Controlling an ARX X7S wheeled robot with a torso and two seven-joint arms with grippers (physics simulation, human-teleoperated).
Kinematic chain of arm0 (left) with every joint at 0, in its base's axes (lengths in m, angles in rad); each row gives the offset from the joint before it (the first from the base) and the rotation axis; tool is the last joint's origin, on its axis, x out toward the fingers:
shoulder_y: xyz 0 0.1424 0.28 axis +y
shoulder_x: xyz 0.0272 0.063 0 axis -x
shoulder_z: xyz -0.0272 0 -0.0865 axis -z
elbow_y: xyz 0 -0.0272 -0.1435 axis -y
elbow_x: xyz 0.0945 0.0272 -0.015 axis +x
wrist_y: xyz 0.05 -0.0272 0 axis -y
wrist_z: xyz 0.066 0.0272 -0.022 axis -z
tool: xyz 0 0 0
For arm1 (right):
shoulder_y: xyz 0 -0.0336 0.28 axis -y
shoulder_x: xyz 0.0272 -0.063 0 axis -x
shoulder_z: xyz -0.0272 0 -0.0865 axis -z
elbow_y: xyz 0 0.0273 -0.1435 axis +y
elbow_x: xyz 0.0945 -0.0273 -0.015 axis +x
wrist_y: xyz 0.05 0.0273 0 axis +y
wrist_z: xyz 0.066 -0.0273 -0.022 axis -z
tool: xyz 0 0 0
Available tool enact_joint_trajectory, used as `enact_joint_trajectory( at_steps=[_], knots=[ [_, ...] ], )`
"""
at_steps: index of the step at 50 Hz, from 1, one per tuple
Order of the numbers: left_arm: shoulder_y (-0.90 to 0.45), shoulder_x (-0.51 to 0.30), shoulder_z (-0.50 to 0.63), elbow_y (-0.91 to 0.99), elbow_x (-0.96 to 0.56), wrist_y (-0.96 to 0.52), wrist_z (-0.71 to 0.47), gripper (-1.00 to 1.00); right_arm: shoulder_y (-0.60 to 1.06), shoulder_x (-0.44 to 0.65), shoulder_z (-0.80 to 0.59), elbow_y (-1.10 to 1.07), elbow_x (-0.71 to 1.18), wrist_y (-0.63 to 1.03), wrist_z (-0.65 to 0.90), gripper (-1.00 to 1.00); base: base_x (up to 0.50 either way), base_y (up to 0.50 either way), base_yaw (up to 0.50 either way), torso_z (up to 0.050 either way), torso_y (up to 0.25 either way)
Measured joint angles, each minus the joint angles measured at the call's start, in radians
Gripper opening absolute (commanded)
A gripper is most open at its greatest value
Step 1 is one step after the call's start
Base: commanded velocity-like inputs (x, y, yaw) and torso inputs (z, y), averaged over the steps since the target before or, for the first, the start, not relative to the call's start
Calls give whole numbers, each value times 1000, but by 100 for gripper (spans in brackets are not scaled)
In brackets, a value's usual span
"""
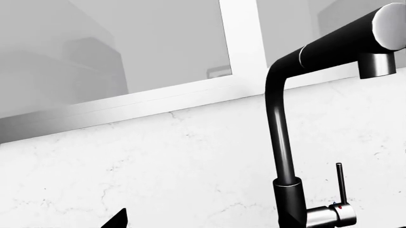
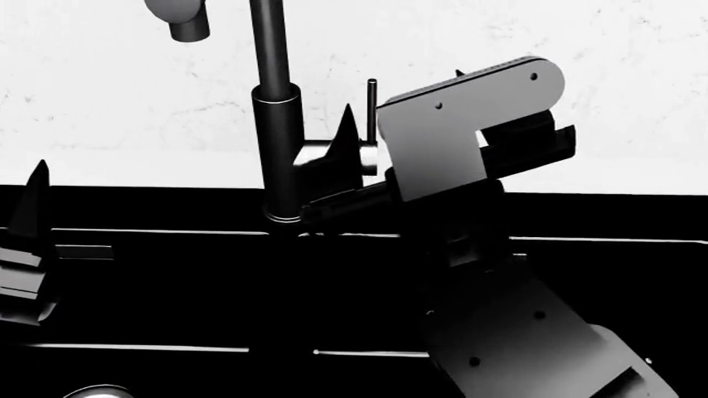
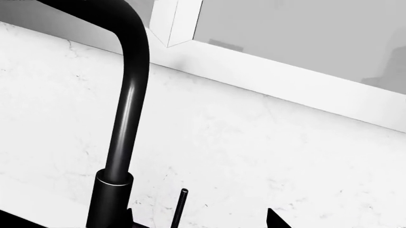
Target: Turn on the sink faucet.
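The sink faucet [image 2: 277,124] is a tall matte-black column at the back of the black sink [image 2: 166,290]. Its thin upright lever [image 2: 372,104] rises from a silver side stub. My right gripper [image 2: 404,99] is open, level with the lever. In the right wrist view the lever [image 3: 179,209] stands between its spread fingertips [image 3: 276,219], nearer the one beside the column [image 3: 123,133]. My left gripper [image 2: 33,207] hangs over the sink at the far left. In its wrist view it [image 1: 206,223] is open and empty, and the faucet [image 1: 279,137], lever [image 1: 341,183] and stub [image 1: 330,216] are off to one side.
A white marble backsplash [image 2: 575,99] and a window frame [image 1: 241,42] stand behind the faucet. The spout head [image 2: 182,16] juts out high on the left. A round steel drain [image 2: 99,391] shows at the near edge. My right forearm [image 2: 520,332] crosses the basin.
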Motion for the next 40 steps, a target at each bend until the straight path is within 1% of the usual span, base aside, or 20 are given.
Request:
enact_joint_trajectory(
  at_steps=[20,40],
  knots=[
    [12,-10,6,-6,1,18,3,100,91,-78,-65,319,-64,-123,-98,100,0,0,0,0,0],
    [10,-16,19,-16,4,28,3,100,182,-149,-94,629,-108,-233,-172,100,0,0,0,0,0]
  ],
)
